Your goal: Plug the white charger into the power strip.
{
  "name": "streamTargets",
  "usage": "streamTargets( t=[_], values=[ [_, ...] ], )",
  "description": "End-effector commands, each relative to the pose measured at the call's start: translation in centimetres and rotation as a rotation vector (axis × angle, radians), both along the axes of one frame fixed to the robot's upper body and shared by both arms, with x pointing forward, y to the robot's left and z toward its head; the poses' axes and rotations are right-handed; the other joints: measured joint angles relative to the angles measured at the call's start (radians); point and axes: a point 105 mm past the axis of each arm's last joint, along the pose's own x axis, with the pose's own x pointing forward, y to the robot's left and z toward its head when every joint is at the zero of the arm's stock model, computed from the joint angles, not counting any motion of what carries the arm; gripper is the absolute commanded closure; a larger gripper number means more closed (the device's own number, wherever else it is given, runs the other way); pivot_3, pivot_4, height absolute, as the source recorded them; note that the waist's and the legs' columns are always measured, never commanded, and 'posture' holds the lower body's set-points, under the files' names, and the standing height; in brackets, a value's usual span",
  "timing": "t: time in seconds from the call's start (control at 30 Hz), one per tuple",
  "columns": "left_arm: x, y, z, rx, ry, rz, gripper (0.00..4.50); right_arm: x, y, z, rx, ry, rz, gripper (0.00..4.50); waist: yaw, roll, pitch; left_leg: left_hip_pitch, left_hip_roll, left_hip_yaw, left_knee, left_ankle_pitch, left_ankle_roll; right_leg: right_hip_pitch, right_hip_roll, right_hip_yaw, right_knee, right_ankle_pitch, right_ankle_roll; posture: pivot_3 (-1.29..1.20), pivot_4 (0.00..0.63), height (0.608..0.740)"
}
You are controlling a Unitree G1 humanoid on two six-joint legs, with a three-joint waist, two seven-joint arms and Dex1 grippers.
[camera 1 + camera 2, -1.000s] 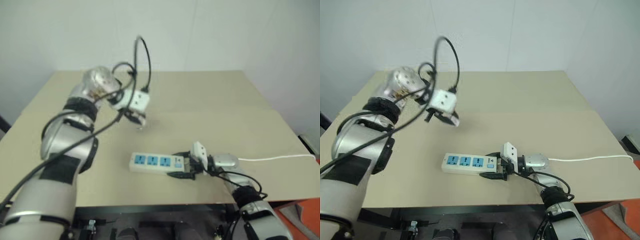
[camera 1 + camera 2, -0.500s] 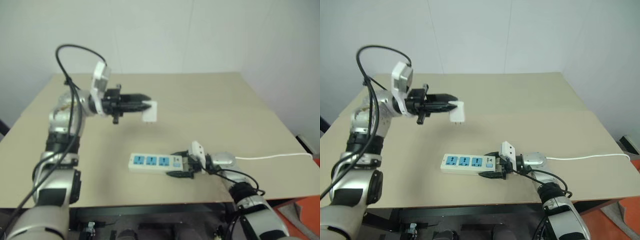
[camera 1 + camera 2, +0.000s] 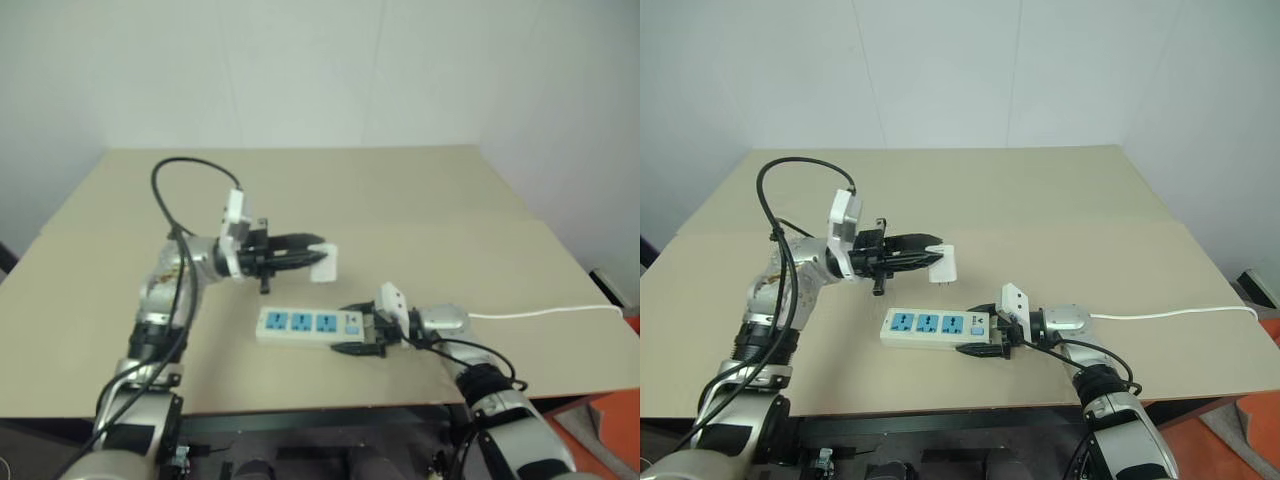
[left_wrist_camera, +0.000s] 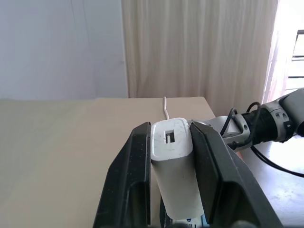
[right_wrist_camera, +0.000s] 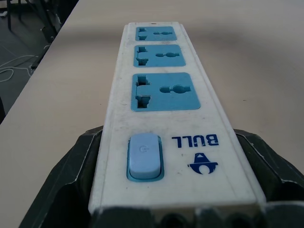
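both jaws grip: left gripper [image 3: 938,257] level, holding white charger [image 3: 944,266]; right gripper [image 3: 982,338] clamps power strip [image 3: 936,326].

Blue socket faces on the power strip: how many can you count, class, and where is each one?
3, in a row along the power strip: one beside the switch panel, one in the middle, one at the far end. None are covered.

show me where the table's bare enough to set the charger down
Most of the table is bare: the whole far half beyond the left gripper holding the white charger, and the right side above the white cord. It is crowded only near the front edge, where the right gripper clamps the power strip.
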Motion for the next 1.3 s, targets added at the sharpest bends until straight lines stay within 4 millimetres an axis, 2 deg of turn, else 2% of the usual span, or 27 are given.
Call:
streamTargets(
  t=[0.03, 0.33, 0.4, 0.67, 1.03, 1.3],
  values=[
    [-0.8, -0.6, 0.2, -0.007, -0.100, -0.017, 3.55, -0.1, 0.1, -0.2, 0.001, 0.003, -0.002, 1.08, 0.000, 0.000, 0.000, 0.000, 0.000, 0.000, 0.000, 0.000, 0.000, 0.000, 0.000, 0.000, 0.000, 0.000, 0.000, 0.00, 0.150, 0.740],
    [-2.2, -0.1, -5.8, 0.122, -0.068, -0.068, 3.55, -0.2, 0.4, -0.2, 0.006, 0.001, 0.003, 1.08, 0.000, 0.000, 0.000, 0.000, 0.000, 0.001, -0.001, 0.000, 0.000, 0.000, 0.000, 0.000, 0.000, 0.000, 0.000, 0.00, 0.150, 0.740],
    [-2.2, -0.1, -6.4, 0.134, -0.074, -0.070, 3.55, -0.2, 0.4, -0.2, 0.006, 0.002, 0.004, 1.08, 0.000, 0.000, 0.000, 0.000, 0.000, 0.001, -0.001, 0.000, 0.000, 0.000, 0.000, 0.000, -0.001, 0.000, 0.000, 0.00, 0.150, 0.740],
    [-1.5, -1.0, -7.4, 0.115, -0.096, -0.074, 3.55, -0.2, 0.4, -0.2, 0.005, 0.006, 0.004, 1.08, 0.000, 0.000, 0.000, 0.000, 0.000, 0.000, -0.001, 0.000, 0.000, 0.000, 0.000, 0.000, -0.001, 0.000, 0.000, 0.00, 0.150, 0.740],
    [-1.3, -2.0, -7.4, 0.092, -0.113, -0.095, 3.55, -0.4, 0.1, -0.3, 0.002, 0.008, -0.009, 1.08, 0.003, 0.000, 0.000, 0.000, 0.000, 0.000, -0.001, 0.000, 0.000, 0.000, 0.000, 0.000, -0.002, 0.000, 0.000, 0.00, 0.150, 0.740],
    [-0.9, -0.8, -6.3, 0.120, -0.130, -0.098, 3.55, -0.4, 0.2, -0.4, 0.005, 0.011, -0.009, 1.08, 0.002, 0.000, 0.000, -0.001, 0.000, 0.000, -0.001, 0.000, 0.000, 0.000, 0.000, 0.000, -0.003, 0.000, 0.000, 0.00, 0.150, 0.740]
  ],
)
